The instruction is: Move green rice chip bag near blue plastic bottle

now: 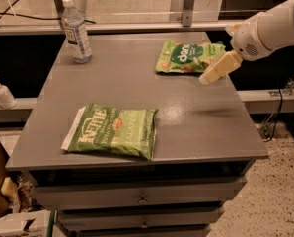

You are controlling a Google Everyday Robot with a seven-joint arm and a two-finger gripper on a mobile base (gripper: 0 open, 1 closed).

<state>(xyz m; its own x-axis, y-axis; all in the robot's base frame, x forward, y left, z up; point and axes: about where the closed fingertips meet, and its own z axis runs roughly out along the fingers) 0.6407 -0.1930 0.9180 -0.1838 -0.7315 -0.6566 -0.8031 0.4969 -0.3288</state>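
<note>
The green rice chip bag lies flat at the back right of the grey table, bright green with a dark oval and white logo. The blue plastic bottle stands upright at the back left corner, clear with a white cap and a white-blue label. My gripper comes in from the right on a white arm and hangs over the bag's right front edge, its cream fingers pointing down and left. It holds nothing that I can see.
A larger light-green Kettle chip bag lies near the table's front left. A small white pump bottle stands on a ledge left of the table. Drawers sit under the tabletop; the floor is to the right.
</note>
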